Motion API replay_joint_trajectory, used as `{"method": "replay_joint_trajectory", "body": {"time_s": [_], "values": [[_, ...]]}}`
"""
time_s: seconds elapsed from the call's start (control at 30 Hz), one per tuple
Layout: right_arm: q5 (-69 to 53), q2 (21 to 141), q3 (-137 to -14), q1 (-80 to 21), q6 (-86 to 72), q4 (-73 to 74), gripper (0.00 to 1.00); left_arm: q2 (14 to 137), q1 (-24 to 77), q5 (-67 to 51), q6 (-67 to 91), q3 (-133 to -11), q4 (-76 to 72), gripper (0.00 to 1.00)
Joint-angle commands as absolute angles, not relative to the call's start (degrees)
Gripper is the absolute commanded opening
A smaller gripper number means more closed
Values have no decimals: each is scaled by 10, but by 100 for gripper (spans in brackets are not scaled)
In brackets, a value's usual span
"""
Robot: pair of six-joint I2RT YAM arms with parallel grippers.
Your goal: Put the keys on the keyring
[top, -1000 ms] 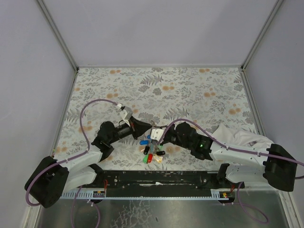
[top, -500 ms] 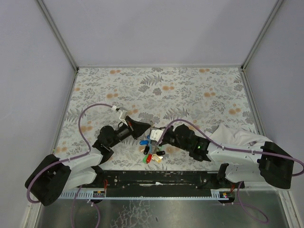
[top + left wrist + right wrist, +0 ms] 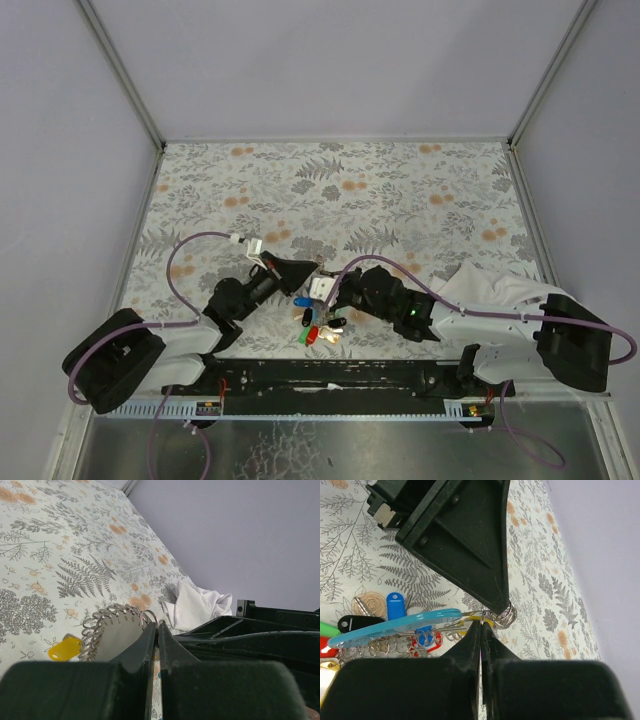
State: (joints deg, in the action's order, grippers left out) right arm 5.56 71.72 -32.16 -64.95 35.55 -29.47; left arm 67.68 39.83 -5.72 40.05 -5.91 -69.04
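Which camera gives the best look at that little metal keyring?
The right wrist view: the keyring is in plain sight at the tip of the left hand. The left wrist view catches only part of it; from the top view it's only a tiny glint.

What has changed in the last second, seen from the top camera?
The left gripper and right gripper sank slightly toward the near edge, staying shut beside the keyring. Nothing was taken or released; the keys barely shifted.
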Motion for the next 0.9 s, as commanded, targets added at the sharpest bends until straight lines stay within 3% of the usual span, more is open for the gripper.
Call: {"method": "replay_joint_trajectory", "body": {"time_s": [0.0, 0.2, 0.4, 0.87], "values": [[67, 696, -350, -667, 375, -270, 0, 682, 393, -3, 398, -61, -800, 0], [97, 664, -371, -667, 407, -216, 0, 612, 389, -24, 323, -56, -716, 25], [78, 654, -405, -667, 422, -159, 0, 532, 364, -122, 208, -87, -570, 38], [63, 638, -442, -667, 441, -67, 0, 561, 308, -435, -58, -177, -432, 48]]}}
